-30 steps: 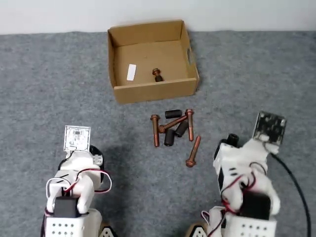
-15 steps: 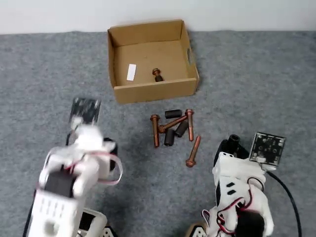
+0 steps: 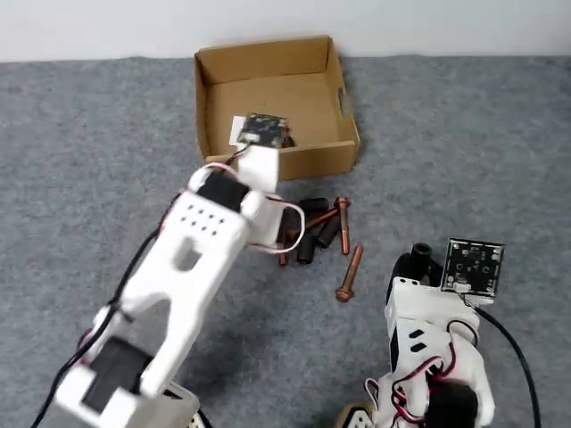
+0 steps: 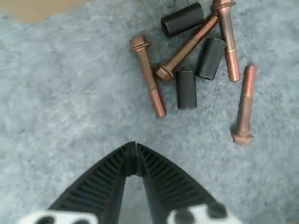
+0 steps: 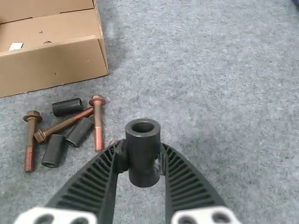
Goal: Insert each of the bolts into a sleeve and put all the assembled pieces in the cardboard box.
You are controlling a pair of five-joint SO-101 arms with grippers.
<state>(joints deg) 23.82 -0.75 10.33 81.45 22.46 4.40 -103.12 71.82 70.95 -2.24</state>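
Because the left gripper (image 4: 135,148) hangs empty with its jaws pressed together, just short of the nearest bolt (image 4: 148,74), it must spread before it can take that bolt. Coming down closed would likely shove it into the crossed bolt (image 4: 187,49) and the loose sleeves (image 4: 186,88) just beyond. Farther right, the right gripper (image 5: 140,151) pinches a black sleeve (image 5: 142,140) upright, bore upward, with the cardboard box (image 5: 51,60) well ahead of it. A bolt entering off-axis could twist this sleeve in the grip or push it out.
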